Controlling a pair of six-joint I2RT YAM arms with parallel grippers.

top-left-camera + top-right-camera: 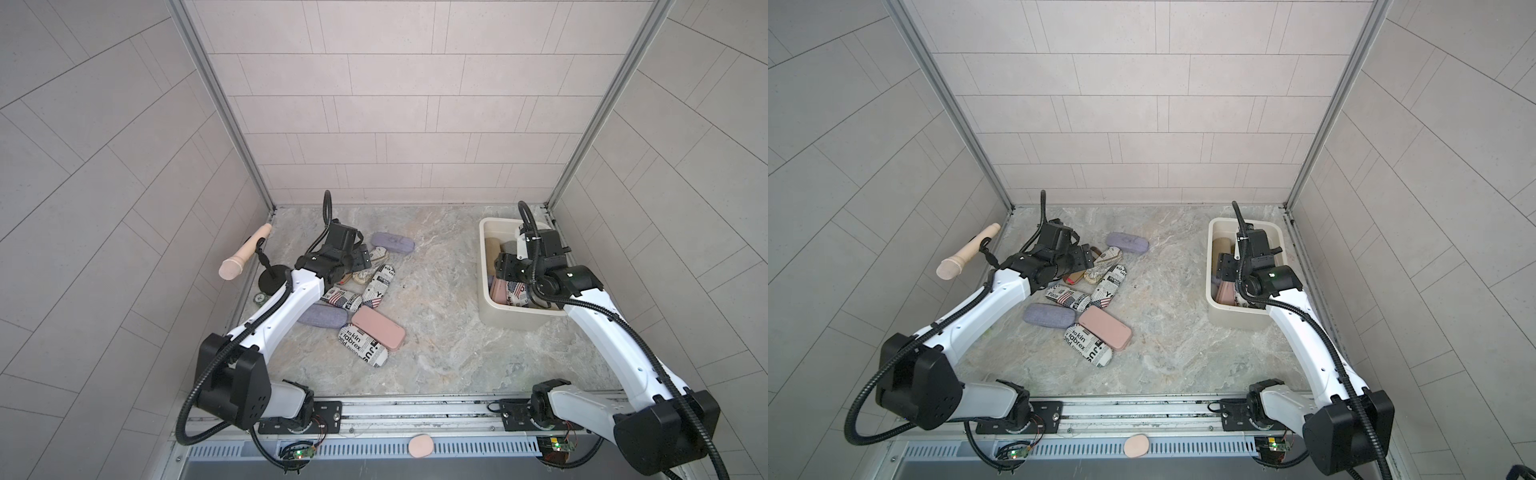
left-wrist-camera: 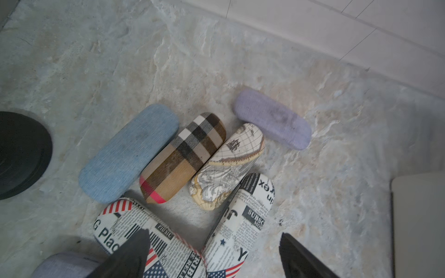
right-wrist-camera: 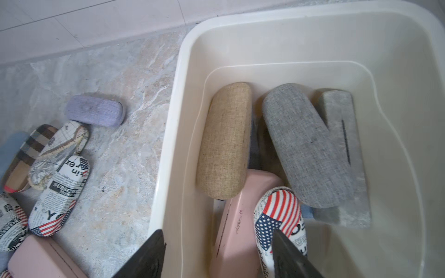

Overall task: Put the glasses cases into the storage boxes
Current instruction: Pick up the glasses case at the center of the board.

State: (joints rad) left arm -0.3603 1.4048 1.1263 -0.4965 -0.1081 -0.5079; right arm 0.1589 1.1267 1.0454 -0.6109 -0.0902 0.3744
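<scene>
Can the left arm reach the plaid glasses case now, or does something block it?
Probably yes. The plaid case lies uncovered just ahead of the left gripper, whose jaws stand open. However, the blue case and the map-print case flank it closely, leaving little room.

A beige, handle-shaped cylinder point(image 1: 245, 252) tilts at the left of the frame, held up by a black stand with a round base point(image 1: 273, 279) on the grey-veined marble tabletop point(image 1: 436, 332). Pale tiled walls point(image 1: 395, 104) rise behind, framed by aluminium corner posts point(image 1: 224, 104). At lower centre a pink oval pad point(image 1: 420, 445) lies on a slotted grille point(image 1: 478, 448)
</scene>
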